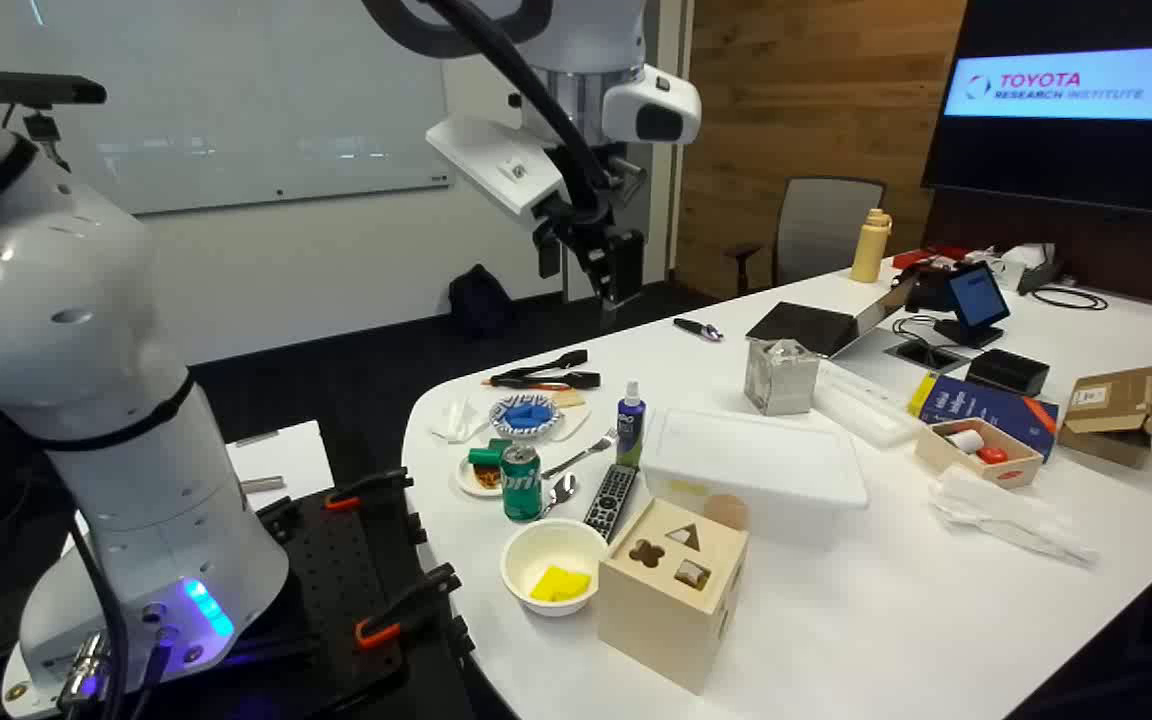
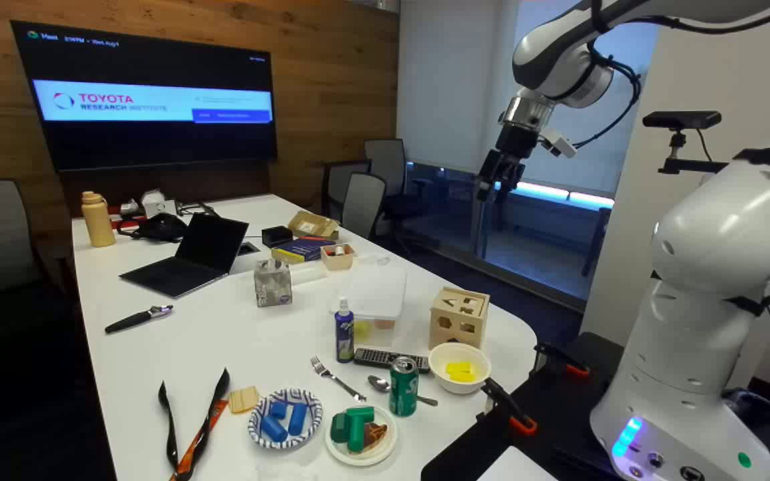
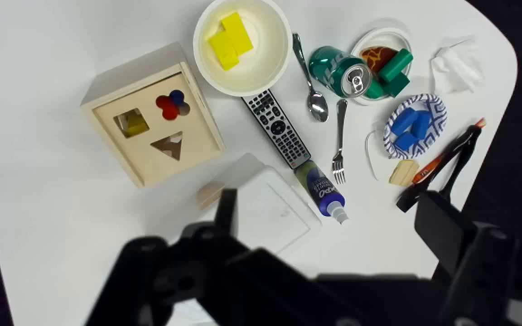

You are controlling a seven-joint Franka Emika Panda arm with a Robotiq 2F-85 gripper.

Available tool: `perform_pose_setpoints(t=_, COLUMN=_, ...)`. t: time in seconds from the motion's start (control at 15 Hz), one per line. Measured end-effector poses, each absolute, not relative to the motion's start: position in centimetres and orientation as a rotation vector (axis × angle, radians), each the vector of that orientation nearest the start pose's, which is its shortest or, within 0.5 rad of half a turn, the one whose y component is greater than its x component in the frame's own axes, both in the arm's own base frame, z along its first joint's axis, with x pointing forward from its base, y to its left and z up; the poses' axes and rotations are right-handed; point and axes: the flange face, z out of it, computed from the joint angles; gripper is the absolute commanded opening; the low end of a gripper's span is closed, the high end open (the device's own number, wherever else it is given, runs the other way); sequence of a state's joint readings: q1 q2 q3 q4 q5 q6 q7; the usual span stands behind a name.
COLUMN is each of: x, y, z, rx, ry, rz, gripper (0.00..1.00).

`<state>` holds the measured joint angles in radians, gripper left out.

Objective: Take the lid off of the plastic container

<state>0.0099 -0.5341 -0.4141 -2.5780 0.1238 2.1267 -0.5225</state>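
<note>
A white translucent lid lies flat over the plastic container, covering its top. In another exterior view the lid and the container's wall show with yellow and orange-tan things behind the plastic. High above the table and well apart from both hangs my gripper, also seen as the gripper in an exterior view. Its jaws stand wide apart with nothing between them. In the wrist view the left finger partly hides the lid; the gripper body covers much of the rest.
Close around the container stand a wooden shape box, a spray bottle, a remote and a tissue box. A bowl with yellow blocks, a green can and tongs also lie on the table.
</note>
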Motion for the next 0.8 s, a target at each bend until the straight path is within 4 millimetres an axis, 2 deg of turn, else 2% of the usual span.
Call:
perform_pose_setpoints(t=0.33, x=36.2, y=-14.8, z=43.1, rx=-2.864, ry=-0.149, rz=-0.238, gripper=1.0)
perform_pose_setpoints(t=0.47, x=36.9, y=-14.4, z=42.7, rx=-2.879, ry=-0.16, rz=-0.253, gripper=1.0)
perform_pose_setpoints(t=0.6, x=38.4, y=-13.4, z=41.4, rx=-2.911, ry=-0.191, rz=-0.294, gripper=1.0)
perform_pose_setpoints(t=0.8, x=41.5, y=-11.0, z=37.5, rx=-2.954, ry=-0.322, rz=-0.359, gripper=1.0)
